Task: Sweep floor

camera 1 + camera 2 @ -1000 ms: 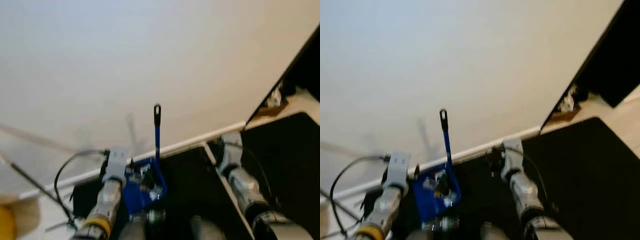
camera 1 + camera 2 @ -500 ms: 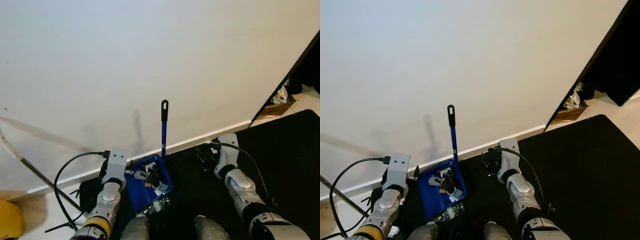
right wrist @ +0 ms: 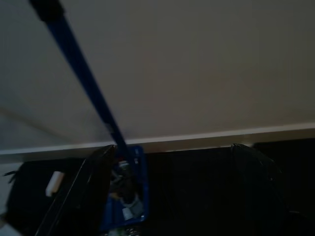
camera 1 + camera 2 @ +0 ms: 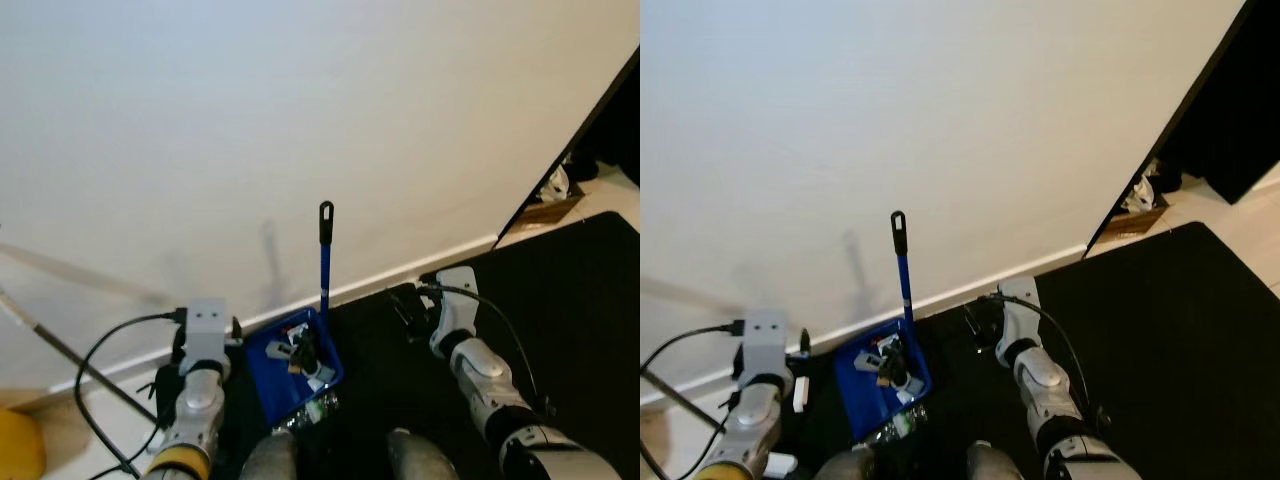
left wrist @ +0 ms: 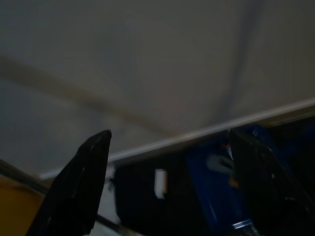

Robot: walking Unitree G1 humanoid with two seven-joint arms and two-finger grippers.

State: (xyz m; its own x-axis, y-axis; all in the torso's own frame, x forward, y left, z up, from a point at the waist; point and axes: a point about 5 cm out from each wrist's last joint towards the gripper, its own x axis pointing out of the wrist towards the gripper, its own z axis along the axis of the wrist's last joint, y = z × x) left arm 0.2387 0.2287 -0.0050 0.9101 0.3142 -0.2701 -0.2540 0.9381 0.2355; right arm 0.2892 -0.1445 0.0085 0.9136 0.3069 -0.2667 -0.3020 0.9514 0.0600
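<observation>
One blue dustpan (image 4: 296,362) sat at the black mat's wall edge, handle (image 4: 324,258) upright. Left gripper (image 5: 167,191) and right gripper (image 3: 167,189) gaped, empty.

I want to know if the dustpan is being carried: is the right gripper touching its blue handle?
Apart. In the right eye view the right gripper sits over the black mat, with a plain gap to the dustpan's blue handle.

You are looking at a room in a home: a plain white wall (image 4: 940,110) is meeting the floor at a white baseboard (image 4: 960,291), a black mat (image 4: 1150,330) is lying across it, and a blue dustpan (image 4: 880,385) holding scraps is sitting upright by the wall, beside a dark doorway (image 4: 1225,110).
</observation>
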